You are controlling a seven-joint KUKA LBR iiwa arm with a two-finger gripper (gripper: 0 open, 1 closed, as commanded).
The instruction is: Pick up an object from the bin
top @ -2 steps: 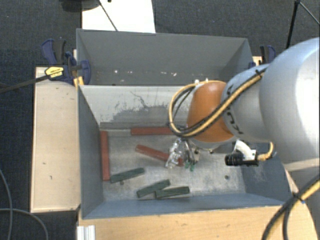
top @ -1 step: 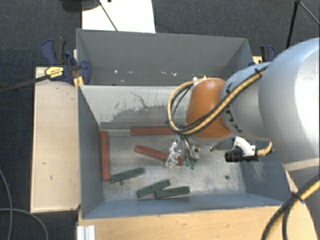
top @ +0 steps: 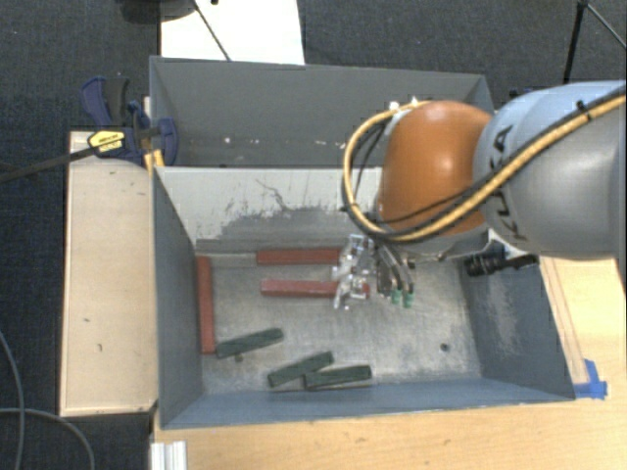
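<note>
The arm [top: 573, 179] comes in from the right of the frame, and its orange cover [top: 431, 164] hangs over the upper middle of the grey bin [top: 294, 116], with black and yellow cables [top: 416, 231] looping round it. Dark lettering [top: 498, 147] runs along the arm's pale shell just right of the cover, but a cable crosses it and it cannot be read in full. Below the cover, the hand [top: 355, 284] sits low over the bin floor near the centre of the frame, at the right end of the lower bar [top: 297, 287], a red-brown strip lying level. Whether the hand is open or closed cannot be told, nor whether it touches the bar. Just above, and parallel, lies the upper bar [top: 297, 257] of the same colour, close under the back wall. A third bar [top: 206, 305] stands on end in the picture along the left wall. Toward the lower edge of the floor are three dark green blocks: the left block [top: 249, 343] lies alone, while the middle block [top: 300, 368] and right block [top: 339, 377] lie side by side, touching.
</note>
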